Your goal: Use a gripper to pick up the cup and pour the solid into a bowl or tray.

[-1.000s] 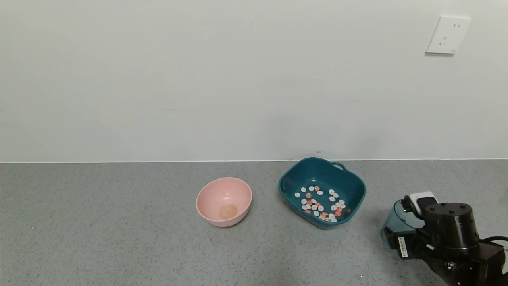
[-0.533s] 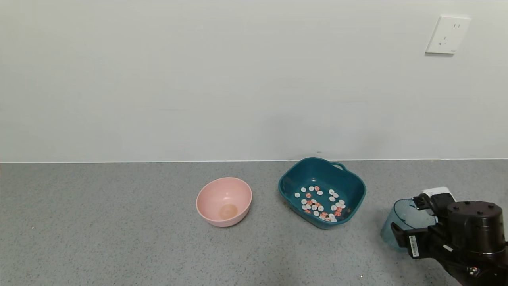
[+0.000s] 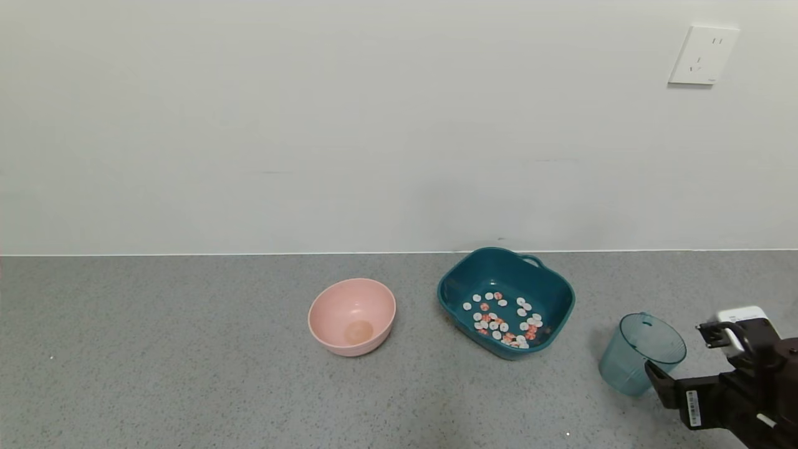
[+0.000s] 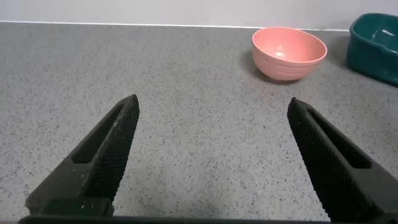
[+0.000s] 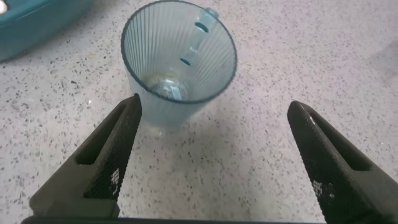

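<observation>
The pale blue-green ribbed cup (image 3: 641, 353) stands upright and empty on the grey counter, right of the teal tub (image 3: 506, 302); it also shows in the right wrist view (image 5: 178, 62). The white and orange-red discs (image 3: 504, 319) lie in the tub's bottom. My right gripper (image 3: 679, 358) is open just right of the cup and clear of it; in the right wrist view the gripper (image 5: 214, 109) has the cup just beyond its spread fingers. My left gripper (image 4: 214, 106) is open and empty over bare counter.
A round pink bowl (image 3: 352, 316) stands empty left of the tub; it also shows in the left wrist view (image 4: 288, 52). A white wall runs behind the counter, with a socket (image 3: 703, 55) at upper right.
My right gripper has let go of the cup and drawn back to the right. The cup stays standing where it was set down.
</observation>
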You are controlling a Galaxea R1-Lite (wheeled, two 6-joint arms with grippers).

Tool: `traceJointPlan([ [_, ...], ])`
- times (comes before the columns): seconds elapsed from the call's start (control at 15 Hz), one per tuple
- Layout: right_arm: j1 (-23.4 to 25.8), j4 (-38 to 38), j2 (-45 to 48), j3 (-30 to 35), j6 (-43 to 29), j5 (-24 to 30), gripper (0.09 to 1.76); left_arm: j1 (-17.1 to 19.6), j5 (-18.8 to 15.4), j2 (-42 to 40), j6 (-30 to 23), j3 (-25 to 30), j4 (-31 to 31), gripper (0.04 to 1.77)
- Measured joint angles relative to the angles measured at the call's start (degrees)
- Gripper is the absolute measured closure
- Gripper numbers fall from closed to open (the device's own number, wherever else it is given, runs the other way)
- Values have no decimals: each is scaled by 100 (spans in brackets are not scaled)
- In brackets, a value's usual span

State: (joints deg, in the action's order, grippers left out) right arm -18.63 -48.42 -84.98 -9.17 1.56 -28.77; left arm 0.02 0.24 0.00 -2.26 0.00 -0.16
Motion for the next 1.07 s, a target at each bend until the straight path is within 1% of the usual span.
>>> traceJointPlan([
  [0.47, -46, 5, 1079, 625, -55, 9, 15, 0, -2, 0, 2, 0, 0, 9],
  [0.67, -48, 50, 1687, 818, -104, 11, 15, 2, -2, 0, 0, 0, 0, 9],
  [0.73, -50, 195, 1949, 853, -101, 16, 15, 0, 0, 0, 0, 0, 2, 9],
  [0.87, -83, 766, 2627, 870, -99, 83, 15, 2, 0, 0, 0, 0, 0, 9],
  [0.93, -124, 1159, 3024, 835, -94, 146, 15, 2, -2, 0, 2, 0, 0, 9],
  [1.07, -249, 2197, 3920, 674, -93, 218, 15, 2, 0, 0, 0, 0, 0, 9],
])
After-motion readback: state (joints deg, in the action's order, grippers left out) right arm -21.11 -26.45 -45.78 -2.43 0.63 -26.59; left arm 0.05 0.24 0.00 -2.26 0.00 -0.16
